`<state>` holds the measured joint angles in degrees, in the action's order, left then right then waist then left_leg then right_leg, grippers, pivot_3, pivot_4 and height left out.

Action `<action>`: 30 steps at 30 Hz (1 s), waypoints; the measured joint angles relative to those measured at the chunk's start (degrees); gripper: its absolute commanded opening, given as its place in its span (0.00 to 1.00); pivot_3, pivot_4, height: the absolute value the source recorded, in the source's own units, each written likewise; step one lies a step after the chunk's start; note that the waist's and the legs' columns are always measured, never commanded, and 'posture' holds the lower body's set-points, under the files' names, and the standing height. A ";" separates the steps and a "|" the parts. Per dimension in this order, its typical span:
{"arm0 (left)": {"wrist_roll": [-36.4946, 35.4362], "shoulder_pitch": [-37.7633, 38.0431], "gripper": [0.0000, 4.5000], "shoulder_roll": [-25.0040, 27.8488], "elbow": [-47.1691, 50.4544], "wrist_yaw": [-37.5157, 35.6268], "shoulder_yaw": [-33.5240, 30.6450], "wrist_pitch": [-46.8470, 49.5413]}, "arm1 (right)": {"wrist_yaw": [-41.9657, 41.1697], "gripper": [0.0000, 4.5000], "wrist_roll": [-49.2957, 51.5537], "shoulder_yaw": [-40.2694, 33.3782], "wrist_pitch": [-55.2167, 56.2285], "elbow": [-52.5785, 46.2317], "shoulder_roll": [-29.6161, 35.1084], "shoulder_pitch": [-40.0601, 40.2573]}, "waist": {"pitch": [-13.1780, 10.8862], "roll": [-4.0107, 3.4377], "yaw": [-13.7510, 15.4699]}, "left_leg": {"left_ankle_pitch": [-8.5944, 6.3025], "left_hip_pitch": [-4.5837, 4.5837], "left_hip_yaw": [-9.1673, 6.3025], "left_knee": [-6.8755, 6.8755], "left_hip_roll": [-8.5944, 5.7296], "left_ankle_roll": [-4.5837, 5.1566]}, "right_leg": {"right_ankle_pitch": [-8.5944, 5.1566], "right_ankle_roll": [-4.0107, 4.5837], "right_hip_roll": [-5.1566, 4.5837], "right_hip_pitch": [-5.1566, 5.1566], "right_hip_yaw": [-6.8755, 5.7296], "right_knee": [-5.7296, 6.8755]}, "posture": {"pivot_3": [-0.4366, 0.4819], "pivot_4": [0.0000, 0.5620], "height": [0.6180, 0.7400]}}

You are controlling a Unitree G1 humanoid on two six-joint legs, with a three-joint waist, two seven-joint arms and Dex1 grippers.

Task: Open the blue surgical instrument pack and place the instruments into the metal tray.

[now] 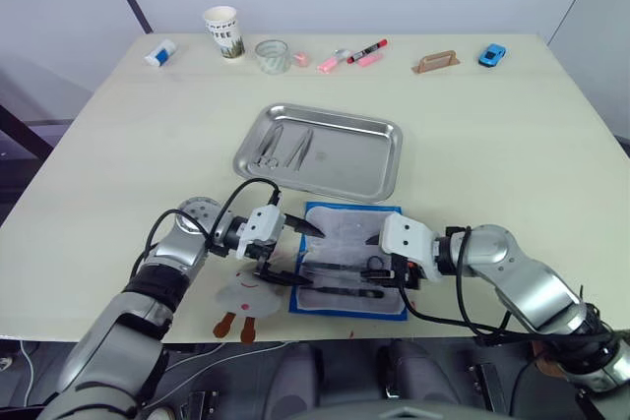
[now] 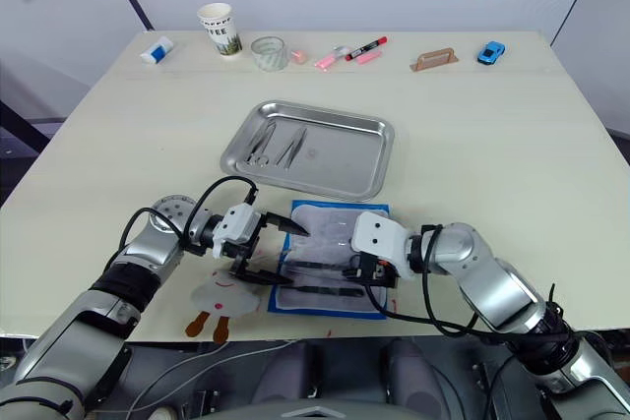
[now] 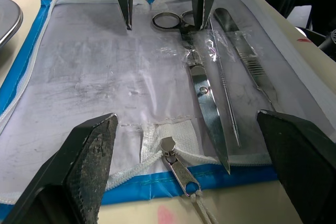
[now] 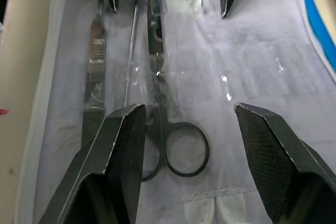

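Both grippers hover over the opened blue surgical instrument pack (image 1: 349, 261), facing each other across it. The left gripper (image 1: 293, 251) has its fingers spread wide, holding nothing; the right gripper (image 4: 186, 129) is likewise spread, its fingers straddling the scissors (image 4: 163, 103) lying between them. The metal tray (image 1: 364, 179) sits just beyond both.

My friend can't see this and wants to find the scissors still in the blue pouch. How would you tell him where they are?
Find the big shiny metal tray mid-table; just in front of it lies the open blue surgical instrument pack, between the two grippers. On its pale lining lie the scissors, the only tool there with ring handles, beside a thin probe and a flat, ridged handle.
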<state>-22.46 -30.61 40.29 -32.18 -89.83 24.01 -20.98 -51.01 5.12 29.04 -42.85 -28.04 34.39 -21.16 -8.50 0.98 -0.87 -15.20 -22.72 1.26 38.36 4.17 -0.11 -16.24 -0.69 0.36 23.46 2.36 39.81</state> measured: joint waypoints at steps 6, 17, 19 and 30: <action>0.01 0.15 1.00 0.00 0.08 0.00 -0.30 0.37 | 0.86 0.67 -0.21 1.48 -4.77 -1.31 -0.05 -1.86 | 0.01 0.00 -0.07 | 0.00 0.01 0.00 0.00 0.00 0.00 | 0.00 0.00 0.00 0.00 0.00 0.01 | 0.48 0.27 0.90; 0.03 0.21 1.00 -0.08 0.17 0.00 -0.72 0.54 | 1.51 0.48 -0.15 2.92 -6.99 -2.16 0.09 -2.57 | 0.02 0.00 -0.03 | 0.00 0.00 -0.01 0.00 0.00 0.00 | 0.00 0.00 0.00 0.00 -0.01 0.00 | 0.48 0.27 0.90; 0.05 0.20 1.00 -0.09 0.16 0.00 -0.74 0.57 | 1.27 0.27 -0.12 3.92 -6.84 -2.96 0.69 -2.58 | 0.02 0.00 -0.03 | 0.00 0.00 -0.01 0.00 0.00 0.00 | 0.00 0.00 0.00 0.00 -0.01 0.01 | 0.48 0.27 0.90; 0.08 0.16 1.00 -0.22 0.16 0.00 -0.76 0.71 | 1.47 0.04 -0.16 4.34 -6.54 -3.27 1.60 -2.83 | 0.03 0.00 0.05 | 0.00 0.00 0.00 0.01 0.00 0.00 | 0.00 0.00 -0.02 0.00 -0.01 0.00 | 0.48 0.27 0.90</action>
<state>-22.38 -30.45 40.07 -32.02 -89.84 23.24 -20.27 -49.54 4.96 33.38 -49.39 -31.31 36.00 -23.99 -8.47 0.99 -0.82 -15.20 -22.72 1.26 38.37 4.17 -0.11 -16.24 -0.69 0.34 23.46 2.34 39.81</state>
